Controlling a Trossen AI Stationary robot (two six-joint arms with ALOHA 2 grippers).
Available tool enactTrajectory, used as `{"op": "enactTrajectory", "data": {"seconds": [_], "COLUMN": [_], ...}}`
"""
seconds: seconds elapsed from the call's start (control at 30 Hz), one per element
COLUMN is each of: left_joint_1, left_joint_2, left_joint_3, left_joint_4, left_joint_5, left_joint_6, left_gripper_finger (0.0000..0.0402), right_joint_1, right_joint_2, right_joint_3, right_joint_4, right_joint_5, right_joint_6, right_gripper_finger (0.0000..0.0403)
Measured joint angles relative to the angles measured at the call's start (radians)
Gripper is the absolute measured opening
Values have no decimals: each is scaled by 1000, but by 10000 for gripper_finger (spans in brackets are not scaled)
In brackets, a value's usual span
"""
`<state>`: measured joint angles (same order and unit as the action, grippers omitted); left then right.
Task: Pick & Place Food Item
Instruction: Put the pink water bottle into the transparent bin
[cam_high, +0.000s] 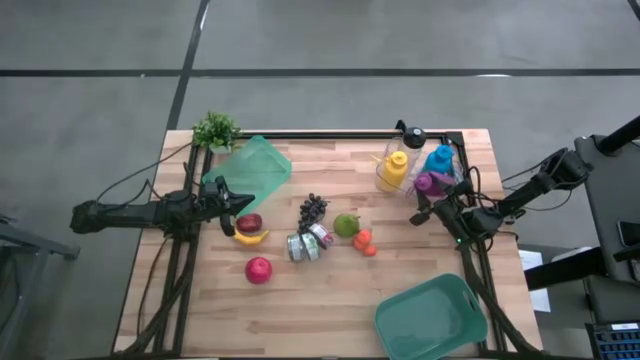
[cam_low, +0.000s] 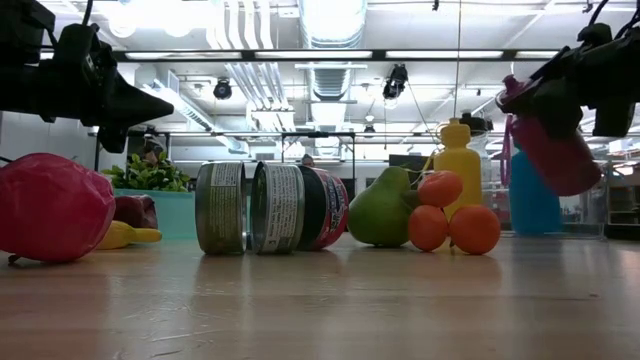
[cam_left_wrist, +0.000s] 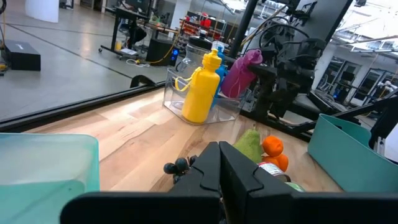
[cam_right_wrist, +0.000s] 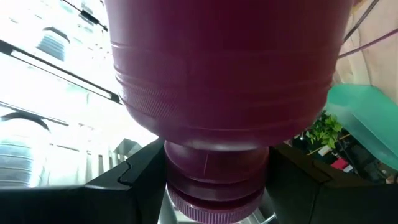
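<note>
My right gripper (cam_high: 428, 192) is shut on a magenta bottle (cam_high: 424, 183), which it holds in the air beside the clear bin (cam_high: 415, 172) containing a yellow bottle (cam_high: 393, 170) and a blue bottle (cam_high: 440, 158). My left gripper (cam_high: 238, 205) is shut and empty. It hovers above the table next to a dark red apple (cam_high: 249, 222) and a banana (cam_high: 250, 237). Grapes (cam_high: 313, 207), cans (cam_high: 305, 244), a pear (cam_high: 346, 224), small oranges (cam_high: 363, 241) and a red apple (cam_high: 258, 269) lie on the table between the arms. My right gripper pinches the magenta bottle by its narrow neck (cam_right_wrist: 214, 163), just above the screw cap (cam_right_wrist: 214, 205), with one finger (cam_right_wrist: 140, 171) on each side. The body points back toward the wrist. The bottle (cam_low: 560, 145) hangs tilted, lifted clear of the table.
A green bin (cam_high: 252, 170) and a potted plant (cam_high: 215, 130) are at the far left. A green bin (cam_high: 430, 318) stands at the near right corner. Bare wood shows along the near edge left of that bin.
</note>
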<state>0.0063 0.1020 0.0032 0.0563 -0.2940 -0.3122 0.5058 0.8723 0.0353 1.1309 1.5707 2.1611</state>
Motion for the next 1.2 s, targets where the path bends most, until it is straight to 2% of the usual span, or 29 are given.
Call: {"op": "enactTrajectory", "data": {"seconds": [0.53,0.93,1.2], "left_joint_1": [0,0,0], "left_joint_2": [0,0,0], "left_joint_3": [0,0,0], "left_joint_4": [0,0,0], "left_joint_5": [0,0,0], "left_joint_6": [0,0,0], "left_gripper_finger": [1,1,1], "right_joint_1": [-118,-111,-76], "right_joint_2": [50,50,29], "right_joint_3": [11,10,10], "right_joint_4": [0,5,36], "right_joint_5": [0,3,2], "right_joint_6": [46,141,144], "right_gripper_finger": [217,217,217]}}
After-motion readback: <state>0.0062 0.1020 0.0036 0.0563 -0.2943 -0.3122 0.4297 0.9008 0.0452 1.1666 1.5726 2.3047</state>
